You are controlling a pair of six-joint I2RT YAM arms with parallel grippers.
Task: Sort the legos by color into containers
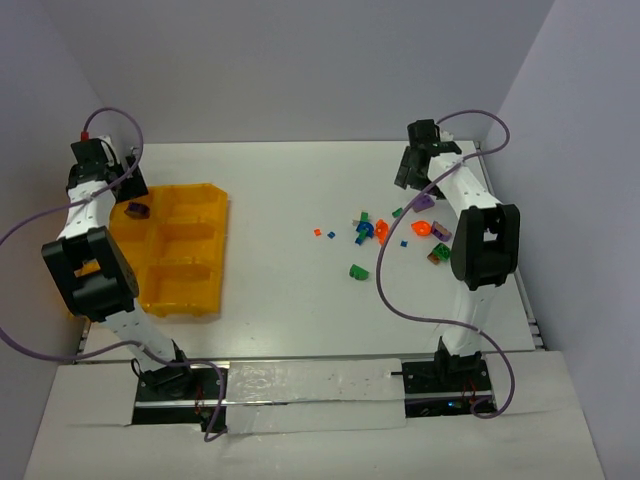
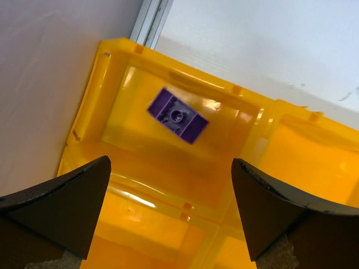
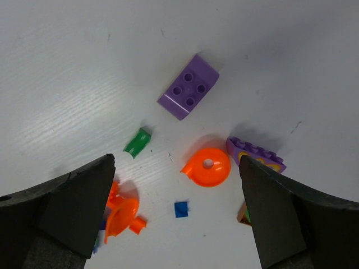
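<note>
The yellow-orange tray (image 1: 222, 250) lies at the left. A purple brick (image 2: 177, 116) lies in its far-left bin, also seen from above (image 1: 137, 209). My left gripper (image 2: 171, 207) is open and empty, hovering over that bin (image 1: 125, 195). Loose legos (image 1: 380, 235) are scattered on the table at the right. My right gripper (image 3: 176, 207) is open and empty above them (image 1: 412, 183). Below it lie a purple brick (image 3: 188, 87), a green bit (image 3: 138, 142), an orange round piece (image 3: 207, 167), a purple arched brick (image 3: 255, 155), a tiny blue tile (image 3: 180, 209) and an orange piece (image 3: 123, 216).
A green brick (image 1: 358, 271) lies nearest the arms, apart from the pile. Tiny red (image 1: 318, 232) and blue (image 1: 331, 235) bits lie left of the pile. Grey walls close in the table on the left, back and right.
</note>
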